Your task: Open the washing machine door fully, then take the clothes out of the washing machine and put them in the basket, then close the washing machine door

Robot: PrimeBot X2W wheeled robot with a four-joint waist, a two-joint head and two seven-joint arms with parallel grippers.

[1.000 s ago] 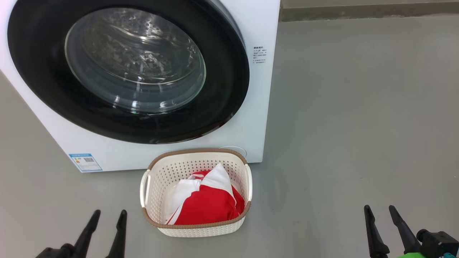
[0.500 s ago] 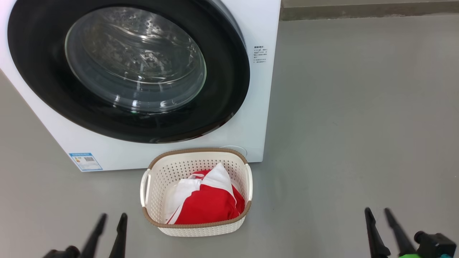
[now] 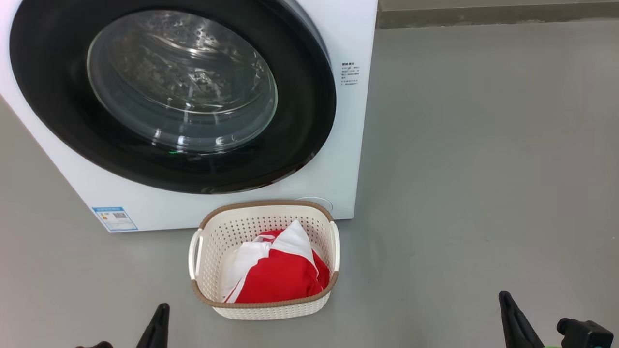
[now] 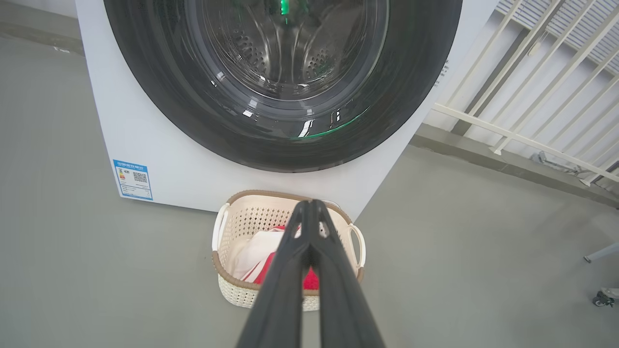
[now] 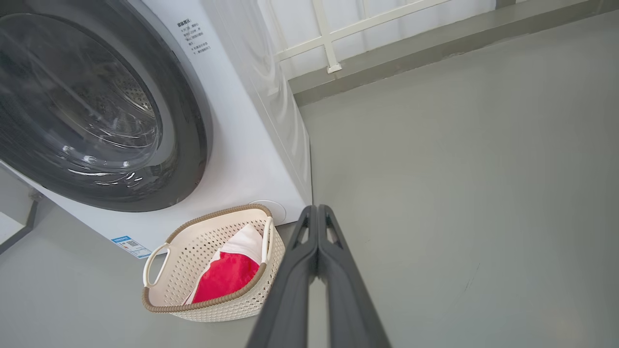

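The washing machine door (image 3: pixel 181 79), with its black rim and glass bowl, lies flat against the white washing machine (image 3: pixel 350 34). On the floor in front stands the cream basket (image 3: pixel 266 204), holding the red and white clothes (image 3: pixel 280 275). At the lower left of the head view, clear of the basket, is my left gripper (image 3: pixel 161 313). In its wrist view the left gripper (image 4: pixel 309 205) is shut on nothing, fingertips touching. My right gripper (image 3: pixel 506 299) is low at the right. The right gripper (image 5: pixel 316 209) is also shut and empty, to the right of the basket (image 5: pixel 213 302).
A blue label (image 3: pixel 115 219) sits on the machine's lower left front. Bare grey floor (image 3: pixel 483 169) spreads to the right. A concrete ledge (image 3: pixel 483 14) and white railing (image 4: pixel 532 96) run behind. A caster wheel (image 4: pixel 602 298) stands far right in the left wrist view.
Both grippers have gone from open to shut and have sunk toward the bottom edge of the head view. The door, basket and clothes have not moved.
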